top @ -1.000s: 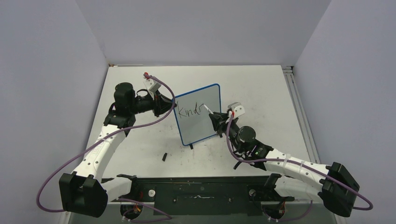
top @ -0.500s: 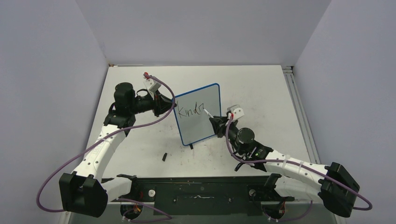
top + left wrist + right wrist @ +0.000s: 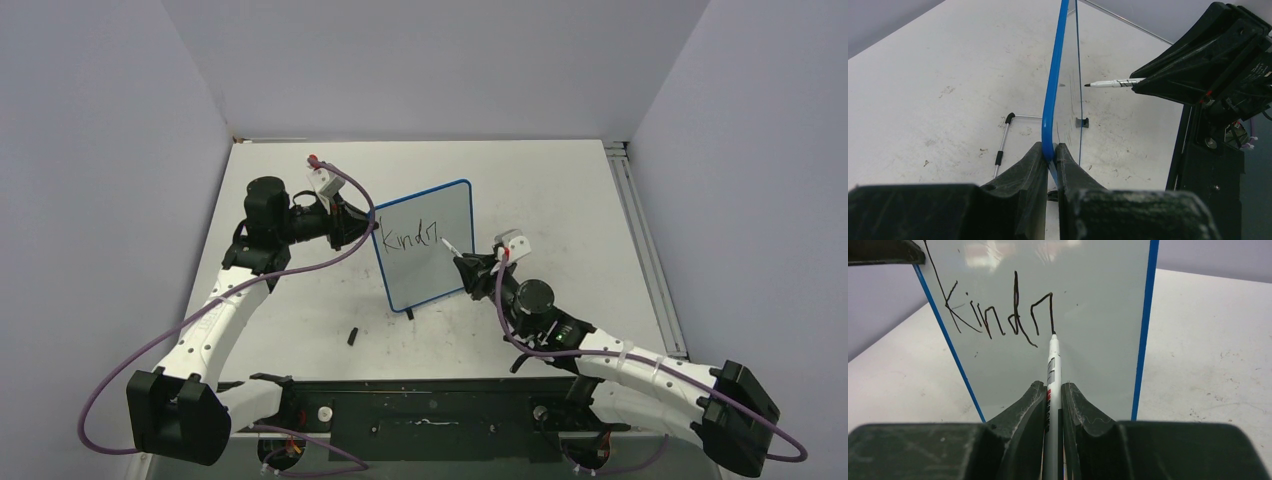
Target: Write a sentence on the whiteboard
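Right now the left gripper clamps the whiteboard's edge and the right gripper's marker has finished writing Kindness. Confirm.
Wrong word: the right wrist view shows the sentence only reaching Kindn, with the right gripper holding the marker at that n. The left gripper does clamp the whiteboard edge.

Soft, even light fills the scene, and shadows at the foot of the whiteboard (image 3: 425,245) are faint. In the right wrist view, pale glare smears the whiteboard's top edge, and the dark fingers (image 3: 1023,410) below it are blurred.

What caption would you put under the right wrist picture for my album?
Right pincer holds a marker up to the whiteboard, where the lettering reads Kindn.
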